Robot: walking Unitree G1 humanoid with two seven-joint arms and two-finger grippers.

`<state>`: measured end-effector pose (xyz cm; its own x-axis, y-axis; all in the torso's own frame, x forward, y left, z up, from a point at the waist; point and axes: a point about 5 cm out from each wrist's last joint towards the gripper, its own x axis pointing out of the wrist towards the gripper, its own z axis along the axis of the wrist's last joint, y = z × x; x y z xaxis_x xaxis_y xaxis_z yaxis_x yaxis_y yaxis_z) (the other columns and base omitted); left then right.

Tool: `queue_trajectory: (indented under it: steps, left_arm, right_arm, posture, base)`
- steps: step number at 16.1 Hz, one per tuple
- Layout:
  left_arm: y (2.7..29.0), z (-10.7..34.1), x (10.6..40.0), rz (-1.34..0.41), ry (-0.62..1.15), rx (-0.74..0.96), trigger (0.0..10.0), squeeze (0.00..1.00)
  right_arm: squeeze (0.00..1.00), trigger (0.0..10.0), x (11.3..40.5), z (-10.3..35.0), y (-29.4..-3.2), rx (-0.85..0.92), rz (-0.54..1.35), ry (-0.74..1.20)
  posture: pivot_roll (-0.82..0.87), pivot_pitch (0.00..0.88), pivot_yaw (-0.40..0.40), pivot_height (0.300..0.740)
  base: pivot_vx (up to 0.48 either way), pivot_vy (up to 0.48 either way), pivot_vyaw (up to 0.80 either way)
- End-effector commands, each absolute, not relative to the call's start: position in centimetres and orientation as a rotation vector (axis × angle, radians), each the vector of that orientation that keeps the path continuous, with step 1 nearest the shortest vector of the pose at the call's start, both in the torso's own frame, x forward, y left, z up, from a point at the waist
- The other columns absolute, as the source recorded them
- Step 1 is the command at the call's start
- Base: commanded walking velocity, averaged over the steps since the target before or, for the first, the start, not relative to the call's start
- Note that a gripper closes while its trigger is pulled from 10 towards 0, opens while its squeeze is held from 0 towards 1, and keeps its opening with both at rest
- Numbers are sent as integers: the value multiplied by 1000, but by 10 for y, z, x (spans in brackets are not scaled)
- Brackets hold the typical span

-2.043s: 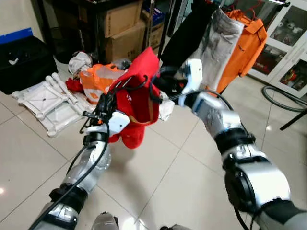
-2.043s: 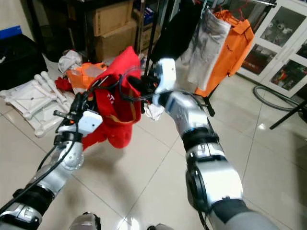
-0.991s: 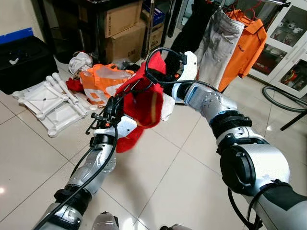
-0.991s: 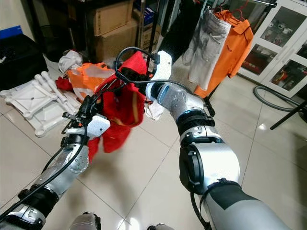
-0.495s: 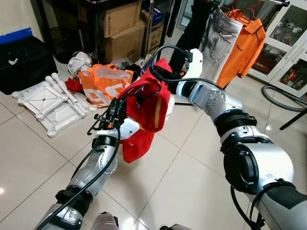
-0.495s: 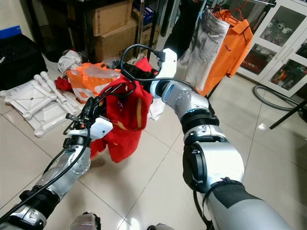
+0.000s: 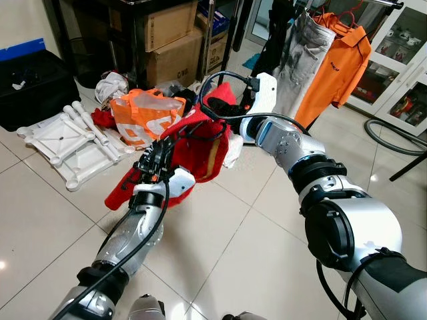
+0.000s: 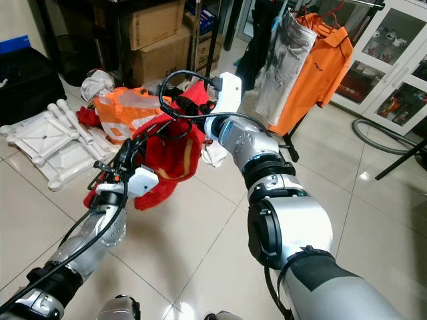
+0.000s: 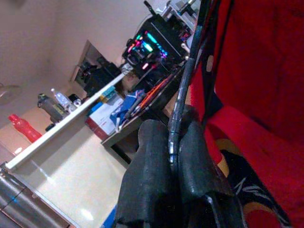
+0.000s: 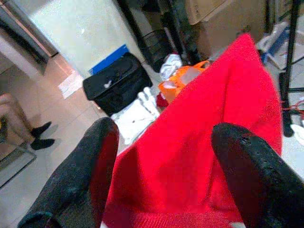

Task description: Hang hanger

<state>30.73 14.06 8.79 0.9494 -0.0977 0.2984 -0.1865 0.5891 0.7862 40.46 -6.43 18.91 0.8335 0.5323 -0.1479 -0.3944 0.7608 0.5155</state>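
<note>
Left gripper (image 9: 173, 156): nearest to the robot, raised over the tiled floor (image 7: 220, 260) on the left arm; the left wrist view shows its two black fingers (image 9: 149, 166) pressed together on the thin black wire of the hanger (image 9: 187, 78).
Hanger: a black wire hanger, pinched at one end by the left gripper, running up and away into the red garment (image 7: 200, 143); its far end is hidden in the cloth.
Red garment: draped on the hanger between the two arms, with a yellow-trimmed opening facing the robot and a loose end (image 7: 120, 190) hanging down beside the left wrist.
Right gripper (image 10: 161, 156): just beyond the garment, reaching in from the right; in the right wrist view its fingers (image 10: 83, 175) stand well apart, with the red cloth lying between them. Whether they touch the cloth cannot be told.
Right arm cable (image 7: 217, 83): a black loop arching over the top of the garment, by the white wrist housing (image 7: 262, 93).
Floor behind: an orange and white bag (image 7: 143, 113) just beyond the left gripper, and a white folding rack (image 7: 63, 137) lying flat, off to the left.
Further back: cardboard boxes (image 7: 175, 47) under a dark shelf.
Clothes rail (image 8: 347, 3): at the far right, already bearing grey trousers (image 7: 300, 53) and an orange shirt (image 7: 337, 57), well apart from the held garment.
</note>
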Motion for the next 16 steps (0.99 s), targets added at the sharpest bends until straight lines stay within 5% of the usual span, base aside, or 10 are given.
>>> queue_trajectory:
  steps: [1,13,14,15,16]
  left_arm:
    - [127,102,308,48,-417,910,10000,0]
    - [116,110,301,11,-495,945,10000,0]
    - [116,110,301,12,-494,946,10000,0]
    - [117,109,300,14,-492,947,10000,0]
    - [117,109,300,14,-491,947,10000,0]
  right_arm:
    - [0,10000,409,199,-67,469,481,259]
    - [0,10000,404,189,-48,591,426,352]
    - [0,4235,405,189,-48,591,426,350]
    - [0,0,405,190,-48,590,423,340]
    - [0,0,405,190,-48,586,422,336]
  posture:
    - [121,76,-163,740]
    - [156,94,-173,740]
    - [156,94,-173,740]
    - [158,92,-174,740]
    - [159,89,-172,740]
  base:
    - [0,0,0]
    - [0,0,0]
    - [0,0,0]
    - [0,0,0]
    - [0,0,0]
